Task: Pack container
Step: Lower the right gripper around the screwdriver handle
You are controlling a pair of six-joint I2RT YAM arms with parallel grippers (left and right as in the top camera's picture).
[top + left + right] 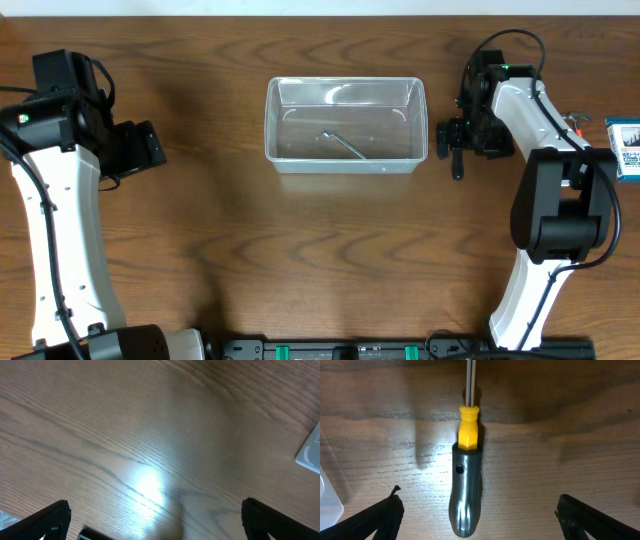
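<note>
Item: container [272, 120], clear plastic bin w/ rounded corners and rim. Loc: far-centre of table [300, 260], upright, open top. Contents: one thin metal tool [343, 145] lying on the floor of the bin, type unclear from overhead.

Item: screwdriver [466, 490]. Dark grey handle, yellow collar, bare steel shaft. Loc: flat on table, just beside the container's right end, outside it. Handle end points toward the right wrist cam, shaft away.

Item: right gripper [479, 510]. Fingers spread wide, one each side of the screwdriver handle, apart from it on both sides; nothing pinched. Sits over the handle end.

Item: left gripper [155, 515]. Fingers spread, nothing between them but bare wood. Loc: left of container, well apart; only a corner of the bin shows at the edge of its view.

Item: blue-and-white box [626, 148], far right edge, not part of the job.

Step in hand (est.): pick-up of the screwdriver by the right arm; approach looks lined up, grasp not yet made. Task prob. partway, one tool in, one out.

Next move calls for: lower until pads bracket the handle's thick part, close, lift clear of the rim, carry left over the bin, release. Handle is round and smooth, so an off-centre pinch may roll it. Shaft is long; mind the near wall on the way in.
</note>
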